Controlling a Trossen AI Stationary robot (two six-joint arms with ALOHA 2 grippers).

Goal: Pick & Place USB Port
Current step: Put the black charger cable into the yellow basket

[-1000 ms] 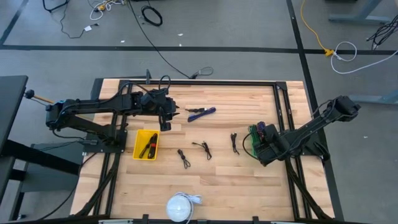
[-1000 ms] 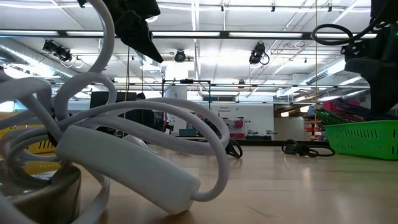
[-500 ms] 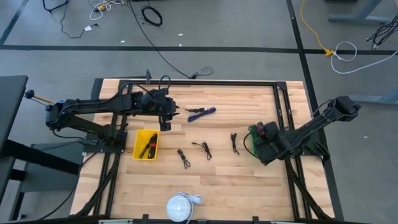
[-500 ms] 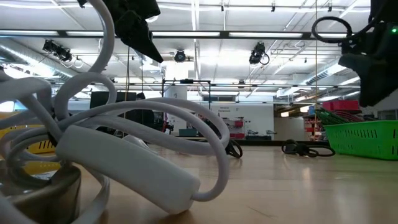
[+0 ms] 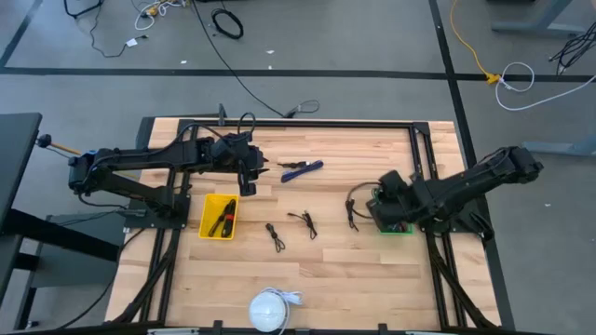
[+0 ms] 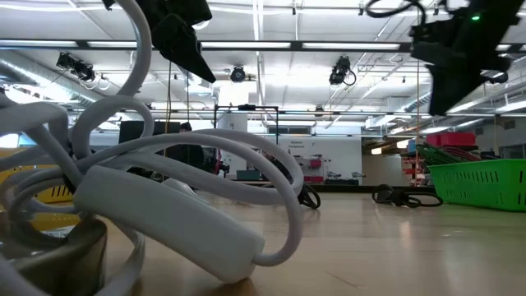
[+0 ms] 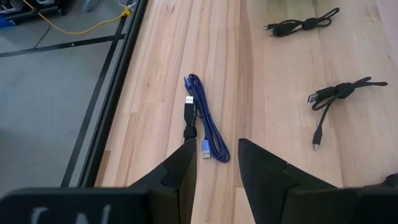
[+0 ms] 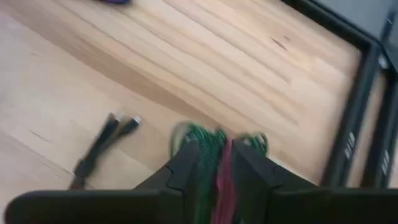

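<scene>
Right gripper point(image 5: 384, 189) is over the green basket point(image 5: 395, 226) at the table's right side, just beside the nearest black cable point(image 5: 351, 213). Its wrist view is blurred; the fingers point(image 8: 186, 163) stand close together with green and red showing in the narrow gap, can't tell if they're gripping anything. Low view shows it raised above the basket point(image 6: 481, 182).

Left gripper point(image 5: 248, 181) hangs over the back-left of the table, behind the yellow bin point(image 5: 219, 216). Jaws are parted with a narrow gap, nothing in them. Past its fingers point(image 7: 180, 171), the blue USB cable point(image 7: 205, 121) lies on the wood, folded lengthwise, with its plug end point(image 7: 189, 102) alongside.

Two more black cable bundles point(image 5: 304, 222) point(image 5: 275, 235) sit mid-table, apart from each other. White cable coil point(image 5: 270, 308) rests at the front edge, filling the low view's foreground point(image 6: 164, 210).
</scene>
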